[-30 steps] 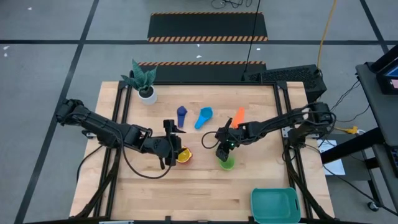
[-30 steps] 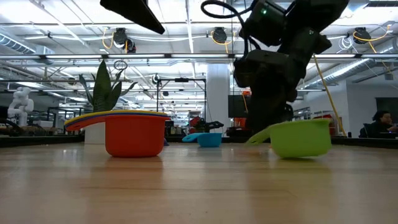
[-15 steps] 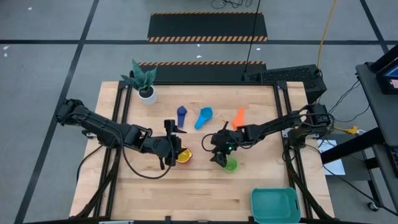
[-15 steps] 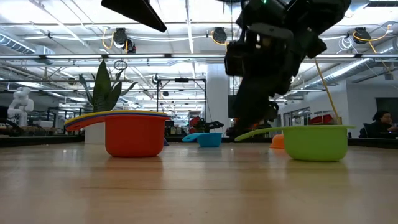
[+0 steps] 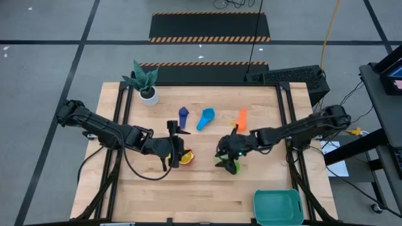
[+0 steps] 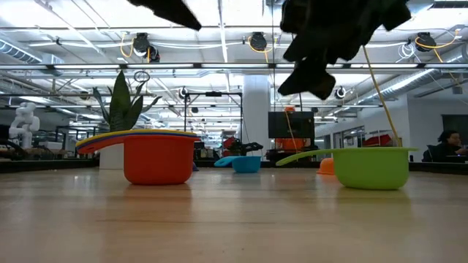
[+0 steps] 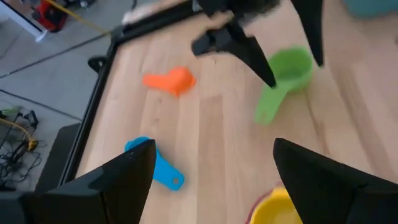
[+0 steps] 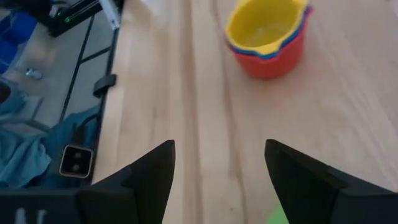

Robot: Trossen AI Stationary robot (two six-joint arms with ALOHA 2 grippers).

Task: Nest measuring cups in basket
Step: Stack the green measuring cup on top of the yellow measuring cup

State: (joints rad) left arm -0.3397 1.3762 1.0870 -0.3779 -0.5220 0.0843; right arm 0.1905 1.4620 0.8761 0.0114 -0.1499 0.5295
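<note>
Seven measuring cups (image 5: 207,117), one basket (image 5: 277,206)

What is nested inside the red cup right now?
The yellow cup sits on top inside the red cup, with a blue rim showing between them. Anything deeper is covered.

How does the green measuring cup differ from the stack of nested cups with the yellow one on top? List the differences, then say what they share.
The green measuring cup stands alone and empty, while the nested stack holds a yellow cup inside a blue one inside a red cup. The green cup sits under the right gripper; the stack sits by the left gripper. Both stand upright on the wooden table, outside the basket.
</note>
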